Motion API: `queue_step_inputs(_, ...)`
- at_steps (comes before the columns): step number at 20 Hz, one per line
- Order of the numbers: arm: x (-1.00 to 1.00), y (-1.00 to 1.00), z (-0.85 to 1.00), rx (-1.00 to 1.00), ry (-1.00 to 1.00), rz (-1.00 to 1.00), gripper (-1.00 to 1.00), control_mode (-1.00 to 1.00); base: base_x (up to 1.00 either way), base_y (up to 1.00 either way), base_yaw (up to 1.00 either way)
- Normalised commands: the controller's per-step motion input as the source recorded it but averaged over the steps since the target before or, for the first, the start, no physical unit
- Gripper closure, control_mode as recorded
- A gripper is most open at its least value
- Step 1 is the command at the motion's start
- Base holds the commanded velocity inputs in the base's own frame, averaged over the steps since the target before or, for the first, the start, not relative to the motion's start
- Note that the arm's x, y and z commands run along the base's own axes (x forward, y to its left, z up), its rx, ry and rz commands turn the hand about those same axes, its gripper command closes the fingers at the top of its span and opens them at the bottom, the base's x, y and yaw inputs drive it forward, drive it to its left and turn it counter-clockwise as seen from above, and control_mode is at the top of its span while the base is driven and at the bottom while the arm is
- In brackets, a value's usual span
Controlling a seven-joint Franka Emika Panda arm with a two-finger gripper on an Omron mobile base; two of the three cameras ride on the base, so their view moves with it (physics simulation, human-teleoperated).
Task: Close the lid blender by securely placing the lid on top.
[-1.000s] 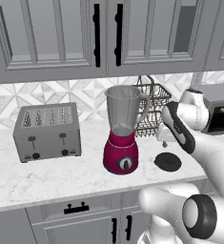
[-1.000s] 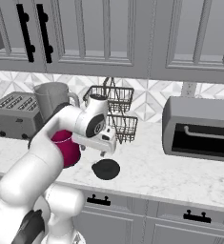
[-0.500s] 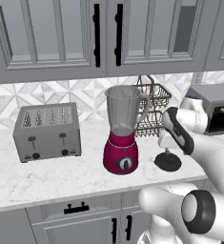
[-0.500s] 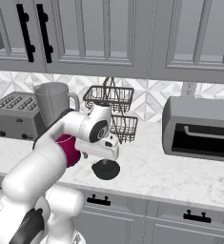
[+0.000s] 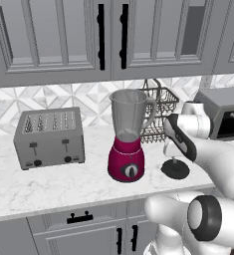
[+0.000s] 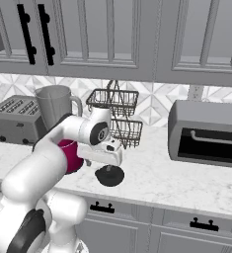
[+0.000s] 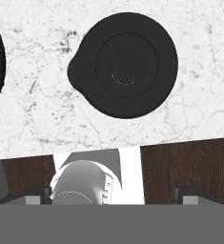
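Directly beneath the pincer [image 5: 171,155], spread wide and empty, the lid [image 7: 124,64] is seen flat on the marble worktop [image 7: 199,109]; the blender [image 5: 127,136] is stood just beside it, uncovered.

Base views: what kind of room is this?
A rendered home kitchen: marble-look counter under grey cabinets, with a toaster, a magenta blender and a toaster oven on it.

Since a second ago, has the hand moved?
Yes. The hand has dropped toward the lid on the counter, judged against the wire basket behind it.
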Motion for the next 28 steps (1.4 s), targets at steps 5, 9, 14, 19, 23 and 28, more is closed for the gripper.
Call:
queue_step_inputs(5,0.0,0.0,-0.15,0.01,-0.03,0.0,-1.0,-1.0,0.0,0.0,0.0)
queue_step_inputs(9,0.06,-0.01,-0.33,0.02,-0.02,0.0,-1.0,-1.0,0.0,0.0,0.0)
queue_step_inputs(14,0.24,-0.11,-0.16,0.03,0.0,0.0,-1.0,-1.0,0.0,0.0,0.0)
queue_step_inputs(19,0.19,-0.18,-0.05,0.03,0.0,0.0,-1.0,-1.0,0.0,0.0,0.0)
queue_step_inputs(23,0.08,-0.06,-0.05,0.02,0.0,0.0,-1.0,-1.0,0.0,0.0,0.0)
queue_step_inputs(28,0.0,0.0,-0.03,0.04,-0.03,0.0,-1.0,-1.0,0.0,0.0,0.0)
